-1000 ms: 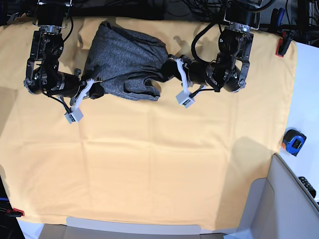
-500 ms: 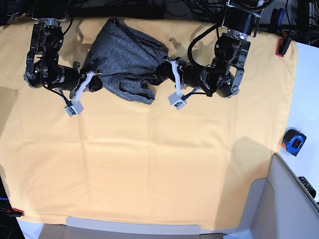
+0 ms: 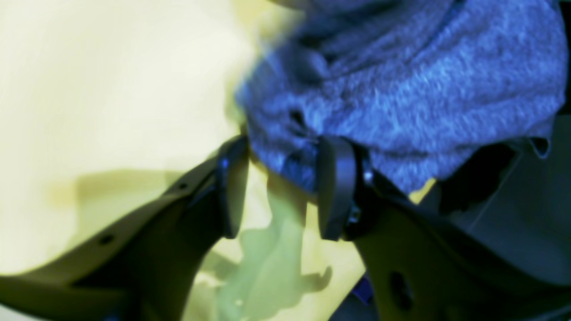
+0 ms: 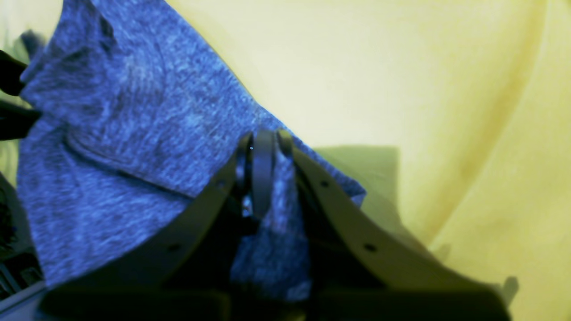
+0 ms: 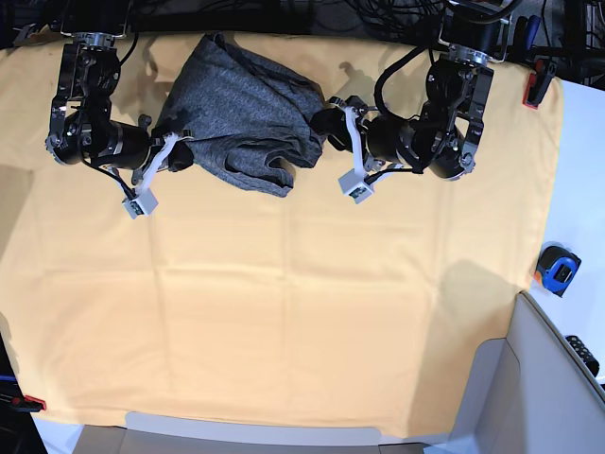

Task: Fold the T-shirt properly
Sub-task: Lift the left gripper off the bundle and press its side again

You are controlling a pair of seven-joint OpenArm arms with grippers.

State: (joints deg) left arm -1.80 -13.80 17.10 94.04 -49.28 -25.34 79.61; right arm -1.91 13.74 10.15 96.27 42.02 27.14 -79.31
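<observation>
The dark-grey T-shirt (image 5: 241, 109) lies bunched in a wrinkled heap at the back of the yellow-orange cloth (image 5: 302, 303). My right gripper (image 5: 180, 156) is at the heap's left edge. In the right wrist view the right gripper (image 4: 263, 149) is shut on a fold of the T-shirt (image 4: 134, 133). My left gripper (image 5: 328, 123) sits at the heap's right edge. In the left wrist view the left gripper (image 3: 283, 196) stands open, the T-shirt (image 3: 401, 89) edge resting against its fingertips (image 3: 337, 187), not pinched.
A blue tape measure (image 5: 558, 268) lies on the white surface at the right. Red clamps (image 5: 537, 85) (image 5: 28, 402) hold the cloth's corners. A grey panel (image 5: 539, 378) stands at the bottom right. Cables run along the back edge.
My left gripper has opened and let go of the T-shirt, backing off slightly to the right. The shirt's right edge has dropped onto the heap. The right gripper keeps its hold.
</observation>
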